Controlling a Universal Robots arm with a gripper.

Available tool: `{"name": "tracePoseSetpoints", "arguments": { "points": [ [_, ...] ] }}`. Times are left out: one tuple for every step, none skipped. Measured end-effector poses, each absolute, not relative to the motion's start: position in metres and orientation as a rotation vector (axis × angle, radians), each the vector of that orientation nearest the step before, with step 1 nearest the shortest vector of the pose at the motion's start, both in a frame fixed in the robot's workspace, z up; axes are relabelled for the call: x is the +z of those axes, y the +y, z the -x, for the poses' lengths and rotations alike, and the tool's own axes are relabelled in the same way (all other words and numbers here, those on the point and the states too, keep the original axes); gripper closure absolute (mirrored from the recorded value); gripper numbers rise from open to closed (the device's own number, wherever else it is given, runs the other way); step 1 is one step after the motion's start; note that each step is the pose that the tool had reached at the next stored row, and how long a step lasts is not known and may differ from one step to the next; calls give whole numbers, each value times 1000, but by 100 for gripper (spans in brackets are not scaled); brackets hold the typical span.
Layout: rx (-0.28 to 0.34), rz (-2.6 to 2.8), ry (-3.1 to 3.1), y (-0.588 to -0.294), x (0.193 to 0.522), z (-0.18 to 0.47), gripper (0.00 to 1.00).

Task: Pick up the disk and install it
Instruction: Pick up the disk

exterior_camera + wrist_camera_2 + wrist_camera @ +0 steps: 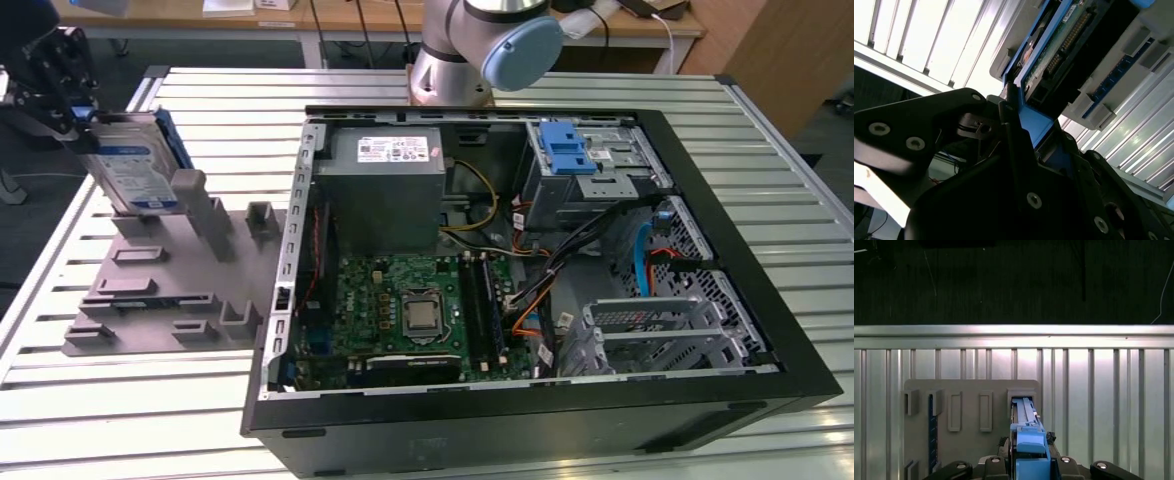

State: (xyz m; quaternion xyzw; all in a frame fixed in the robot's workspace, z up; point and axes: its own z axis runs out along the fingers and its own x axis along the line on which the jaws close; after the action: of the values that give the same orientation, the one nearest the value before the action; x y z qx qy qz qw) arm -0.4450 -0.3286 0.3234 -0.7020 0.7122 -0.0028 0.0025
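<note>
While the disk stands upright at the grey holder, the claw grips it.
Its fingers clamp the disk's upper blue-framed end, on the worktop beside the open computer case.

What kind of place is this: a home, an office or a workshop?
Probably a robotics lab or workshop. An open computer case lies on a slatted metal table, a robot arm stands beside it, and the gripper holds the disk at a grey fixture plate.
</note>
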Motion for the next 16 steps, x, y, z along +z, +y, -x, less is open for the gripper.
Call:
{"name": "tracePoseSetpoints", "arguments": {
  "points": [
    [-9,2202,2234,-329,324,445,64],
    [-9,2202,2234,-329,325,445,64],
    [-9,2202,2234,-329,326,445,64],
    [-9,2202,2234,-329,327,445,64],
    [-9,2202,2234,-329,327,445,64],
    [-9,2202,2234,-329,328,445,64],
    [-9,2202,2234,-329,329,445,64],
    [-9,2202,2234,-329,330,445,64],
    [-9,2202,2234,-329,331,445,64],
    [-9,2202,2234,-329,331,445,64],
    [-9,2202,2234,-329,332,445,64],
    [-9,2202,2234,-329,333,445,64],
    [-9,2202,2234,-329,333,445,64],
    [-9,2202,2234,-329,334,445,64],
    [-9,2202,2234,-329,334,445,64],
    [-9,2202,2234,-329,335,445,64]
  ]
}}
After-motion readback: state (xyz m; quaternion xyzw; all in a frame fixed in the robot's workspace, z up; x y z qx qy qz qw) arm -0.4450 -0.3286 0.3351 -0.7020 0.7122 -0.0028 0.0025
